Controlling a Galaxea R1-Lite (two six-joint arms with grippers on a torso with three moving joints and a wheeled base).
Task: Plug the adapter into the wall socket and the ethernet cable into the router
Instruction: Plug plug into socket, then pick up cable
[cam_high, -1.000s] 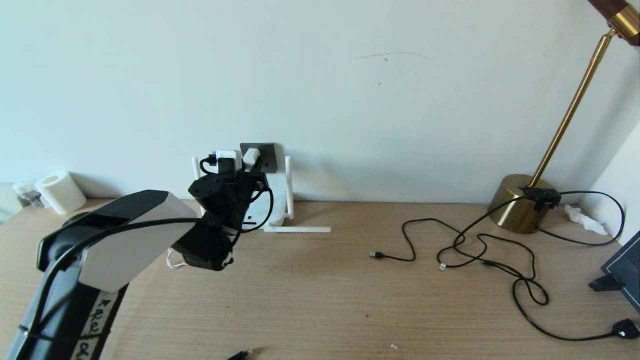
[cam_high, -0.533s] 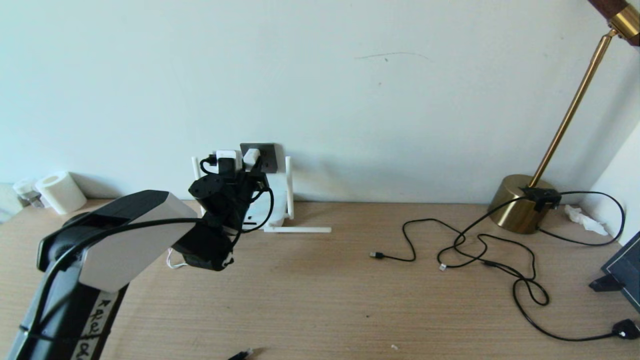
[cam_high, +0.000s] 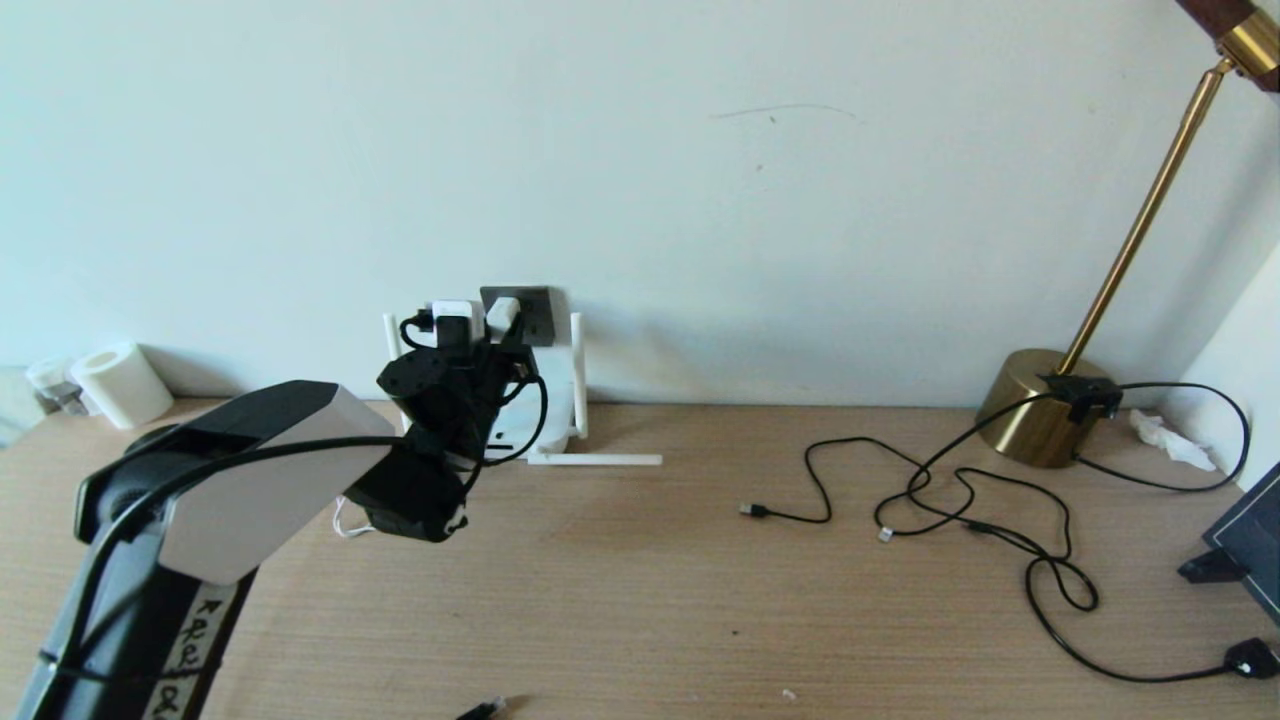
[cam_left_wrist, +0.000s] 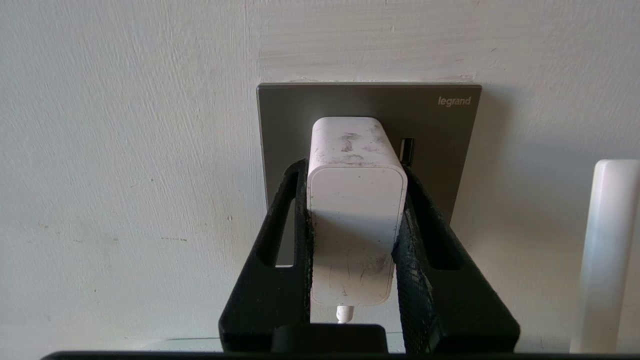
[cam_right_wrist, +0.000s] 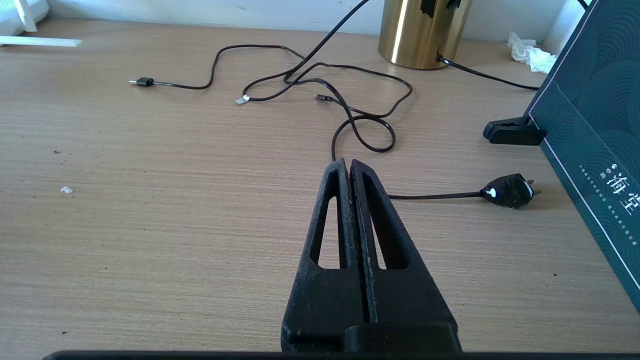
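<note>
The left gripper (cam_left_wrist: 356, 220) clamps the adapter (cam_left_wrist: 356, 200) by its sides, its long axis pointing straight into the wall socket (cam_left_wrist: 440, 130). The right gripper (cam_right_wrist: 350, 170), fingers pressed together and holding nothing, hangs over the desk's right side.

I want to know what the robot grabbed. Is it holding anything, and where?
The left gripper holds the adapter by its two sides, against the wall socket. The right gripper holds nothing.

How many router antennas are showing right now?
3 antennas: one upright at the router's left, one upright at its right, one lying flat on the desk to its right front. The left arm covers the router, so another may be hidden.
</note>
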